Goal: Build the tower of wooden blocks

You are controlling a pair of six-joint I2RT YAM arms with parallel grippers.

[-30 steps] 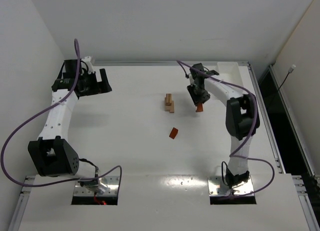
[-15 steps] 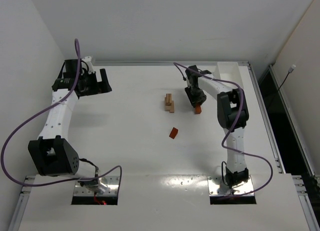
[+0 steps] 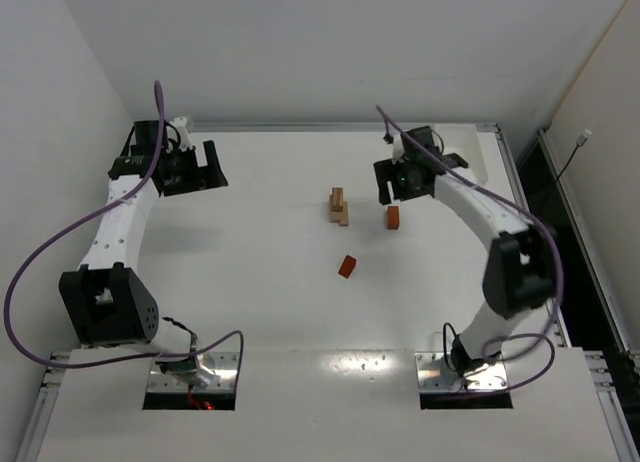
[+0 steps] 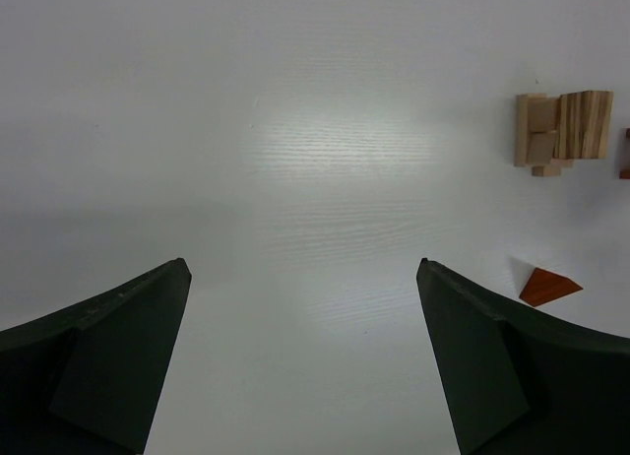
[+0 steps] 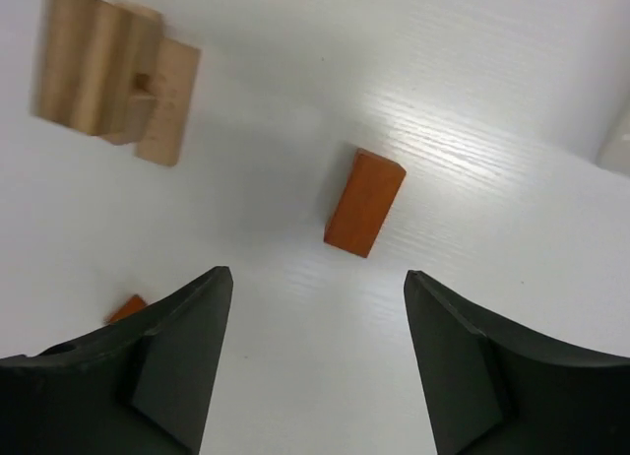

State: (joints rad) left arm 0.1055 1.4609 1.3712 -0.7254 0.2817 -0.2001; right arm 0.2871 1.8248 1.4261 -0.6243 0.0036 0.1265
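White laminate worktop [image 3: 250, 292] is carrying everything here. At its far left, the left arm's black two-finger gripper [image 3: 196, 168] is hovering with its jaws spread wide and nothing between them. Its wrist view is showing only bare surface between the dark fingers [image 4: 118, 357]. Near the middle, the small tower of light tan wooden blocks [image 3: 339, 206] is standing on the worktop, well apart from that gripper. Nearer and slightly right of it, a reddish-brown wooden wedge [image 3: 346, 266] is lying alone. Just right of the tower and not touching it, an orange-brown wooden cuboid [image 3: 393, 217] is sitting on the surface. Just beyond the cuboid, towards the far right, the right arm's black gripper [image 3: 404, 179] is hanging above the worktop. Its jaws are parted and empty, and the cuboid is lying free ahead of them.
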